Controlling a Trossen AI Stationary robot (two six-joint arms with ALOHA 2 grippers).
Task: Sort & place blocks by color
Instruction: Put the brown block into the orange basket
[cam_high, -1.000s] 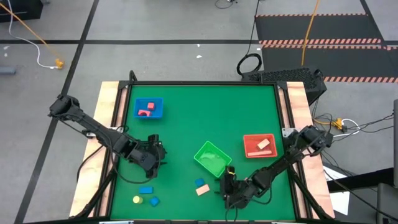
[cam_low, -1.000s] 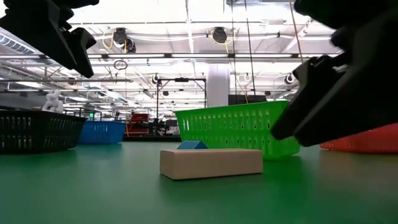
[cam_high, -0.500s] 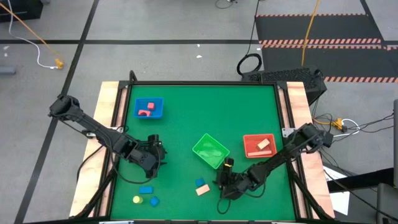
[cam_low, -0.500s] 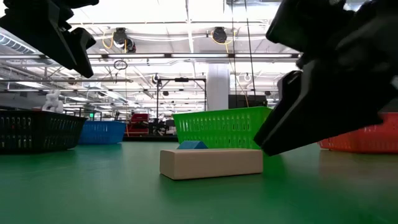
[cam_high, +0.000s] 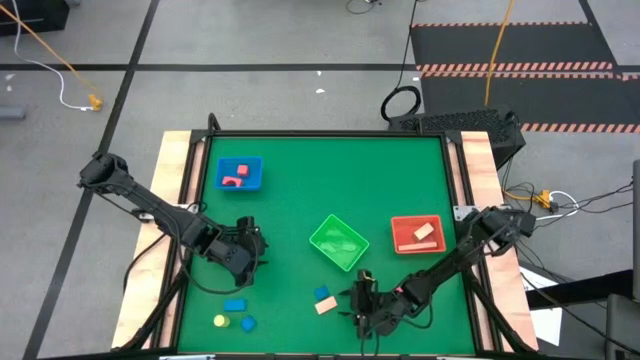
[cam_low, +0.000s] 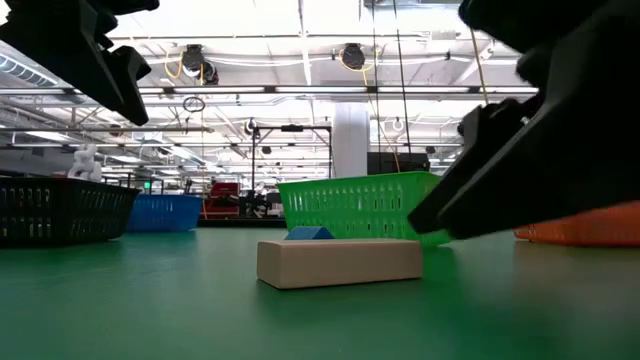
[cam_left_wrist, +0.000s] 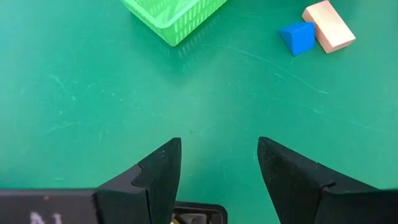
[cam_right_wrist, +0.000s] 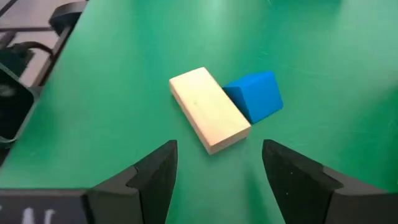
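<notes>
the left hand (cam_high: 243, 252) hovers over the left part of the green counter (cam_high: 300, 190), its two dark fingers (cam_left_wrist: 158, 171) spread apart with nothing between them. in its wrist view green surface lies between them, with part of a black object at the bottom edge.

going left to right on the counter: a small square blue plastic bin (cam_high: 240, 174) sits toward the far left corner with pink blocks (cam_high: 234, 178) inside. near the front left edge lie a flat blue block (cam_high: 235, 305), a small yellow round block (cam_high: 220, 321) and another small blue block (cam_high: 247, 323), close together. a black mesh bin (cam_low: 60, 208) shows at the left of the low view.

in the middle stands a bright green mesh bin (cam_high: 339, 241), turned at an angle. in front of it a tan wooden bar block (cam_right_wrist: 208, 109) lies flat, touching a blue wedge-shaped block (cam_right_wrist: 255, 95) on its far side.

the right hand (cam_high: 362, 303) sits low just to the right of that pair, fingers (cam_right_wrist: 155, 174) spread wide and empty, with the tan bar and blue wedge just ahead of the fingertips, not between them.

further right, a red square bin (cam_high: 416, 234) holds a tan block (cam_high: 424, 231).
</notes>
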